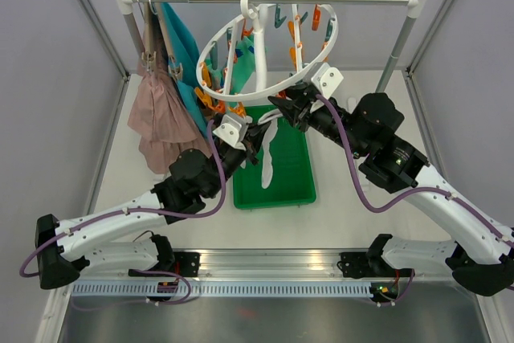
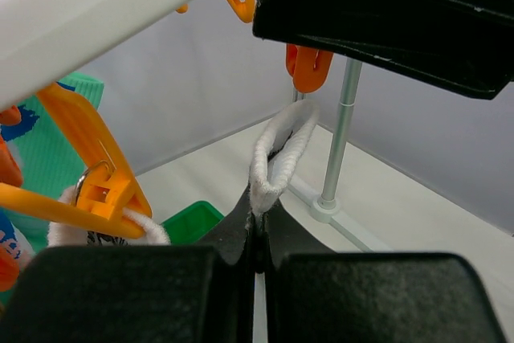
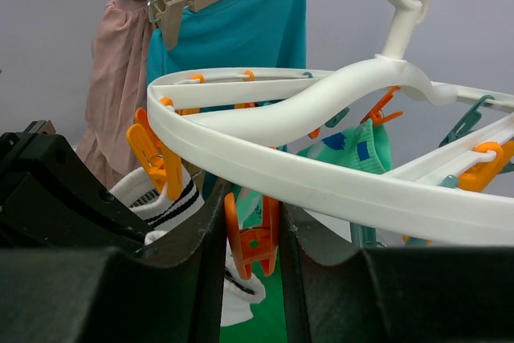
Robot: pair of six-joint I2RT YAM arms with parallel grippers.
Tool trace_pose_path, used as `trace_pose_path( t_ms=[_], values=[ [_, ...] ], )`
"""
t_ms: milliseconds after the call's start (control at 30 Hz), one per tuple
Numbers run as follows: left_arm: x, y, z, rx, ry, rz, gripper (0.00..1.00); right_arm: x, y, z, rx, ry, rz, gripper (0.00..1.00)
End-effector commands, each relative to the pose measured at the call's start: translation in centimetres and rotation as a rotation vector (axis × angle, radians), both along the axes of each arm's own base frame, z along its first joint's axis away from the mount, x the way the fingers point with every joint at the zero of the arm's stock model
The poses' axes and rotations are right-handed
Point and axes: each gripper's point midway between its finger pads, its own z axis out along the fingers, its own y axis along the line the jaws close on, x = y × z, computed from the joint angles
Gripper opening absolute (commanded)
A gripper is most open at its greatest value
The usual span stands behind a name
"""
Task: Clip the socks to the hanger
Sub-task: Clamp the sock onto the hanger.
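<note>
left gripper (image 2: 257, 234) pinched tight on white sock (image 2: 281, 146), cuff loop standing up from its tips | right gripper (image 3: 251, 218) looks squeezed on orange peg (image 3: 253, 251) under hanger (image 3: 321, 186); cuff just below that peg, not in it | risk: peg released early bites nothing; hanger swings, cuff misses
</note>
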Motion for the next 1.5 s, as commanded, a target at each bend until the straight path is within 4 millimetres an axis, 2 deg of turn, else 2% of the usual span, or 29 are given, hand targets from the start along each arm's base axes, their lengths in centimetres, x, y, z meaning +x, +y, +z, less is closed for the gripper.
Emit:
trace_pose_path(
  t_ms=[0,1167,1467],
  values=[
    [-0.2,0.9,4.0,-0.126,-0.036,0.004,0.02,-0.3,0.1,0.4,0.015,-0.004,0.025,0.0],
    [-1.0,1.3,5.9,-0.179,-0.083,-0.051,0.02,-0.5,0.5,0.6,0.007,-0.006,0.047,0.0],
    [-2.5,0.3,5.8,-0.164,-0.116,-0.154,0.02,-0.7,0.6,1.1,0.012,-0.02,0.052,0.0]
  ],
)
